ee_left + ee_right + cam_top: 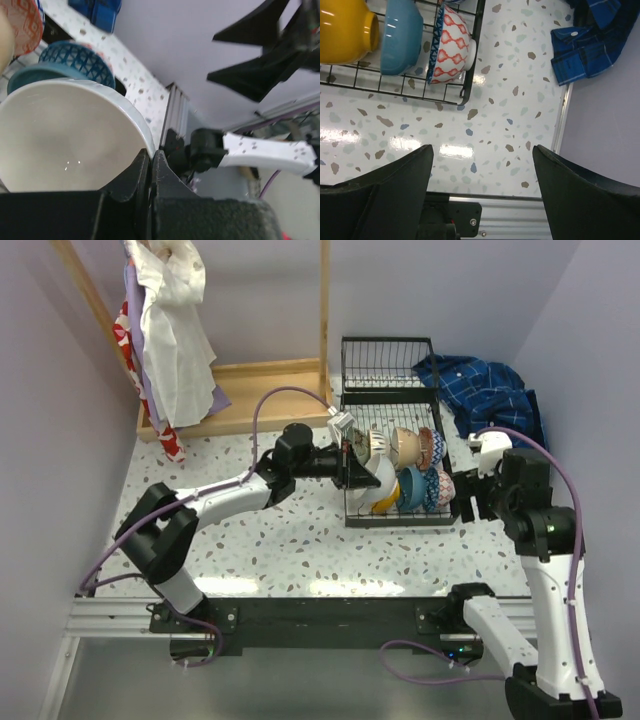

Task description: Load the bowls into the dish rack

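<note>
Left claw pinches the white bowl's rim over the rack — thin hold; it could twist, knocking racked bowls. Right claw hangs spread, mid-right.

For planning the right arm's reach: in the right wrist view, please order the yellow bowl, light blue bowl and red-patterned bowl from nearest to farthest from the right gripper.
1. red-patterned bowl, at the dish rack's right edge, closest to the right gripper.
2. light blue bowl, in the middle.
3. yellow bowl, far left.
</note>
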Motion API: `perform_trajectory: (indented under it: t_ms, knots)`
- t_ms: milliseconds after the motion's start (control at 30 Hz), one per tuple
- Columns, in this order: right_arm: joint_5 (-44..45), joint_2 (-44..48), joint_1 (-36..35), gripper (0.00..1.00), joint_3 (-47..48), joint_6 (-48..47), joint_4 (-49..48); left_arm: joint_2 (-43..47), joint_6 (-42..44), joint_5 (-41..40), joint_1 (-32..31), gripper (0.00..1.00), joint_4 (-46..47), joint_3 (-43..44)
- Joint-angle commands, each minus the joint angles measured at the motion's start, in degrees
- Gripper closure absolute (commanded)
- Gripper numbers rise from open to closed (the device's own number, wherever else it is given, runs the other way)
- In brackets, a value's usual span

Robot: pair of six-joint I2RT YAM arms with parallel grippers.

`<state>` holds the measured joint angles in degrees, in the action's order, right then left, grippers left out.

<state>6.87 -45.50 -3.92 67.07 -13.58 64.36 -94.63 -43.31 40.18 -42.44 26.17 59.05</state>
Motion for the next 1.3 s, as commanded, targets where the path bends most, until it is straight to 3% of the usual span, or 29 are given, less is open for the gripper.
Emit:
perform_trajectory:
  t_ms: [0,267,433,833,1267]
  knots:
    - [0.51,-3.27,2.16,0.16,3.06,-0.39,-0.28,-1.25,-18.28,-3.62,2.09,1.0,26.98,-2.0]
    - [0.86,-8.81,3.84,0.16,6.23,-1.53,-0.64,-6.79,-31.3,-6.87,5.35,1.0,39.9,-8.94]
    - [0.51,-11.45,3.75,0.17,7.46,-1.88,-0.55,-8.11,-35.6,-9.77,5.17,1.0,42.03,-13.07]
    - [-1.42,-16.91,3.83,0.18,8.52,-1.53,-2.31,-8.73,-38.43,-11.62,5.17,1.0,45.01,-19.41]
    - [-1.07,-17.53,3.84,0.18,8.43,-2.24,-1.34,-8.2,-40.89,-8.63,7.37,1.0,59.17,-20.46]
